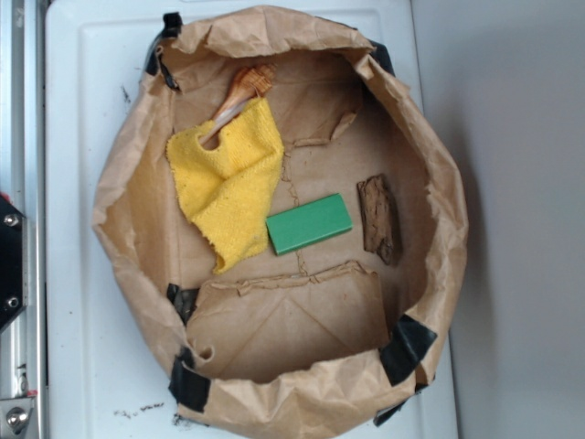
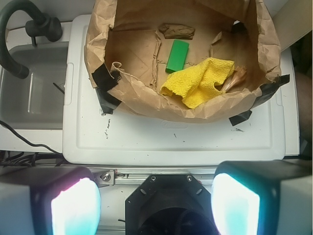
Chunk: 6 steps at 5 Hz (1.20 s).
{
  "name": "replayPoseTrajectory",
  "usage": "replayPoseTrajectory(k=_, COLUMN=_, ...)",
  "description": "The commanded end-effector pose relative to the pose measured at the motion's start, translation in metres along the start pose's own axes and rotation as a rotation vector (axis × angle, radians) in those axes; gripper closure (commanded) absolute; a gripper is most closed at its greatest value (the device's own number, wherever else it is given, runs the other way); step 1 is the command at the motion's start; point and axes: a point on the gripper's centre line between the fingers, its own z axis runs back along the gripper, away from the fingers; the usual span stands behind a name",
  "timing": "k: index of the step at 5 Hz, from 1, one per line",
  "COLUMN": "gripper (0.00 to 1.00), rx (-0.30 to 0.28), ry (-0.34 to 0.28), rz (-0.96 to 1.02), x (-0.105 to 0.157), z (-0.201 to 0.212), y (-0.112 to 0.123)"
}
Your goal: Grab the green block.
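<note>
The green block (image 1: 309,223) is a flat, bright green slab lying on the floor of an open brown paper bag (image 1: 439,183), between a yellow cloth and a brown bark piece. From the wrist camera the green block (image 2: 177,55) shows far ahead, inside the bag (image 2: 146,105). My gripper (image 2: 155,196) is open, its two pale pads wide apart at the bottom of the wrist view with nothing between them. It hangs well back from the bag, over the robot's black base (image 2: 166,200). The exterior view does not show the gripper.
Yellow cloth (image 1: 228,178) lies left of the block with a seashell poking from under it. Bark piece (image 1: 379,219) lies right of the block. The bag's crumpled walls stand up all round, on a white plastic surface (image 2: 171,142). A sink (image 2: 29,93) is at the wrist view's left.
</note>
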Motion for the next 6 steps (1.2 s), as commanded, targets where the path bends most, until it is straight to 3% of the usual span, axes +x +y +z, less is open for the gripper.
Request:
replayPoseTrajectory(k=1, gripper=0.00, rx=0.000, ry=0.000, rz=0.000, x=0.000, z=0.000, y=0.000)
replayPoseTrajectory(k=2, gripper=0.00, rx=0.023, ry=0.018, rz=0.112, x=0.048, z=-0.018, y=0.014)
replayPoseTrajectory(k=4, gripper=0.00, rx=0.083, ry=0.035, rz=0.059, x=0.144, z=-0.070, y=0.046)
replayPoseTrajectory(k=6, gripper=0.00, rx=0.083, ry=0.035, rz=0.059, x=0.144, z=-0.070, y=0.046)
